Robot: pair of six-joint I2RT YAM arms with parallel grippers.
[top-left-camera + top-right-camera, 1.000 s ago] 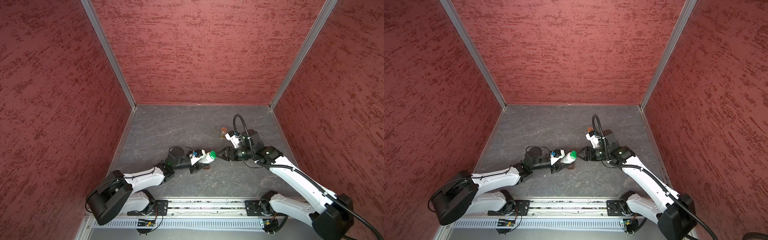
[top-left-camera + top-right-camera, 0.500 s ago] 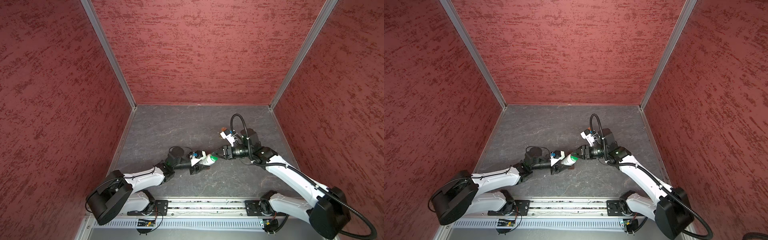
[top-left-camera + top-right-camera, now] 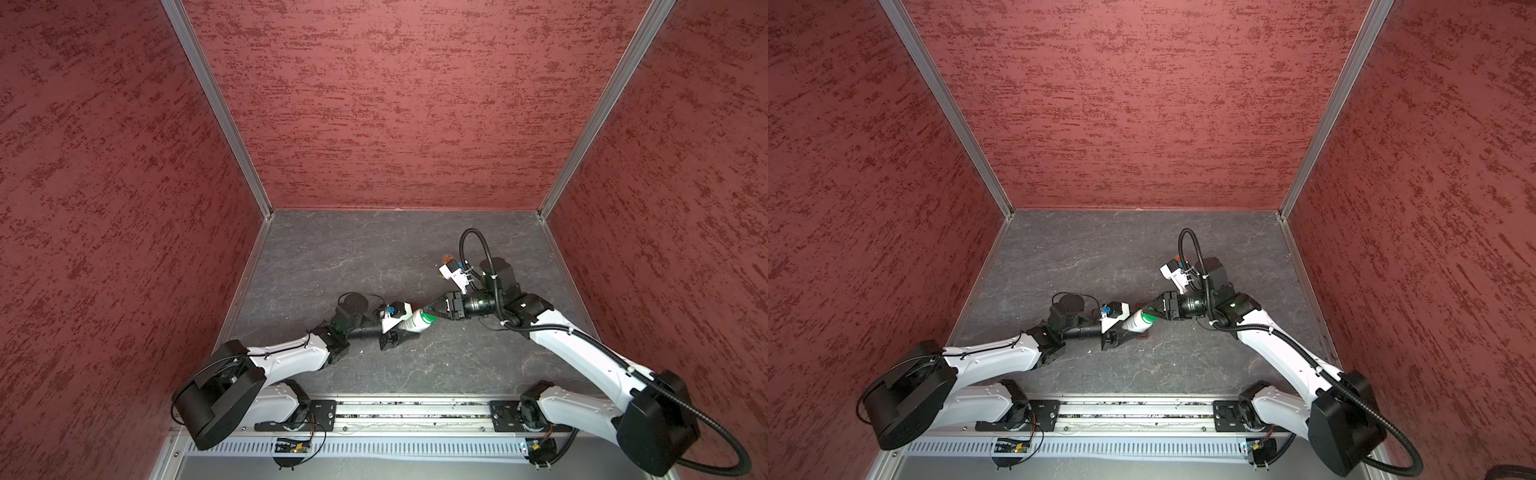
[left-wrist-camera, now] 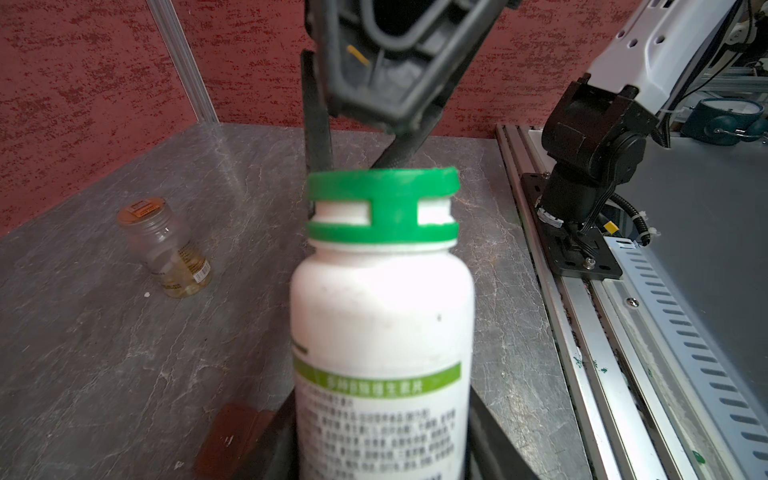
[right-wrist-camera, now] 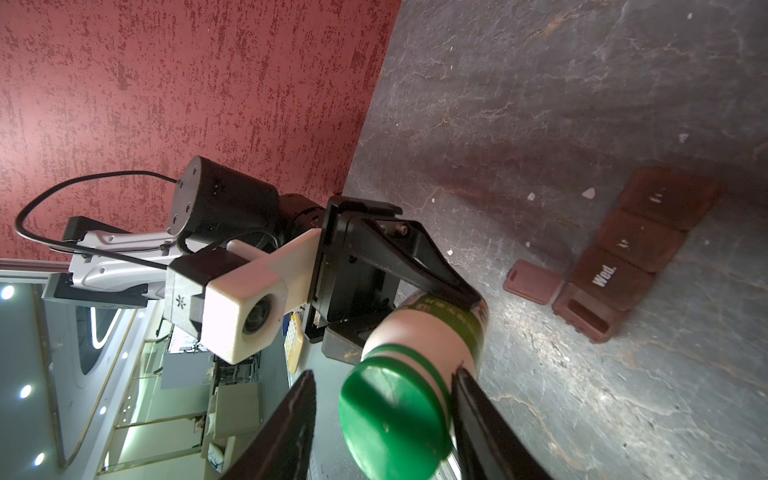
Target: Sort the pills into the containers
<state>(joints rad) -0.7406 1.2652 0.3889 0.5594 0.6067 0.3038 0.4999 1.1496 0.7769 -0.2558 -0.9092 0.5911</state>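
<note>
Wearing a green cap (image 4: 382, 189), the white bottle (image 4: 382, 316) carries perhaps Chinese print.

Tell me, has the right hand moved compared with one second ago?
Yes. The right hand moved left, away from the right corner post, toward the white bottle; its fingers stand either side of the green cap.

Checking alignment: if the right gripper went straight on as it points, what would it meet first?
The green cap of the white bottle held by the left gripper; the right gripper straddles it.
</note>
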